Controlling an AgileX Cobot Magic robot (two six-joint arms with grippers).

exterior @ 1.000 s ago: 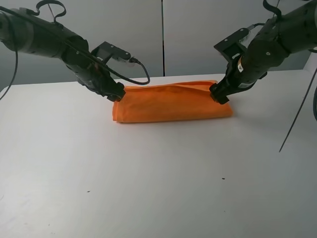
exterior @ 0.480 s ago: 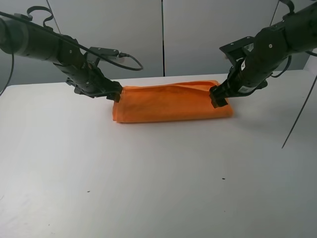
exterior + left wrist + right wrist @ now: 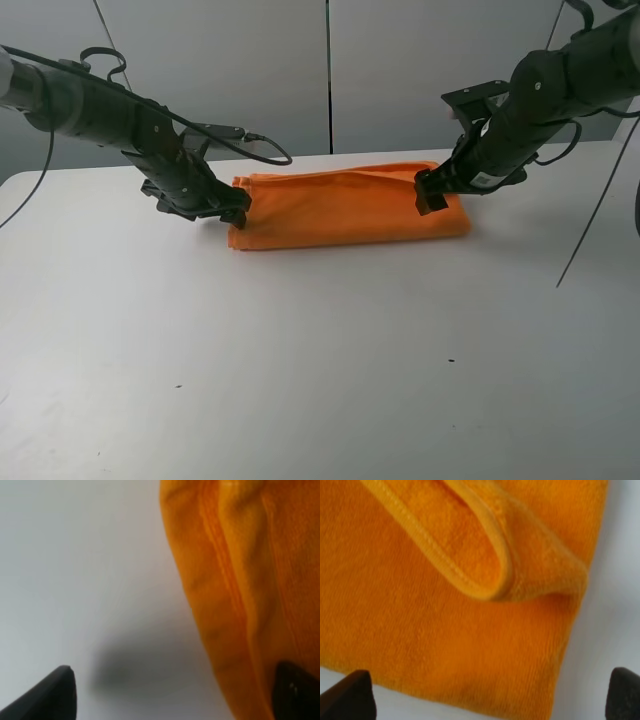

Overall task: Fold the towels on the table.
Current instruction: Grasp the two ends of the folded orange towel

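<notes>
The orange towel (image 3: 345,205) lies folded into a long strip at the back of the white table (image 3: 320,360). My left gripper (image 3: 238,208) is low at the strip's left end. In the left wrist view it is open (image 3: 175,697), one fingertip (image 3: 57,695) over bare table and the other (image 3: 297,690) over the towel (image 3: 240,580), straddling its hemmed edge. My right gripper (image 3: 430,195) hovers over the right end. The right wrist view shows it open (image 3: 485,700), with the towel (image 3: 445,630) and a curled hem fold below it.
A grey panelled wall (image 3: 330,70) stands behind the table. A thin dark cable (image 3: 595,215) slants down at the right. Black cables (image 3: 260,145) trail from the left arm. Small dark specks (image 3: 450,361) dot the tabletop.
The left arm has dropped lower, its gripper staying at the towel's left end. The right gripper has shifted a little left, further over the towel's right end. The towel lies unchanged.
</notes>
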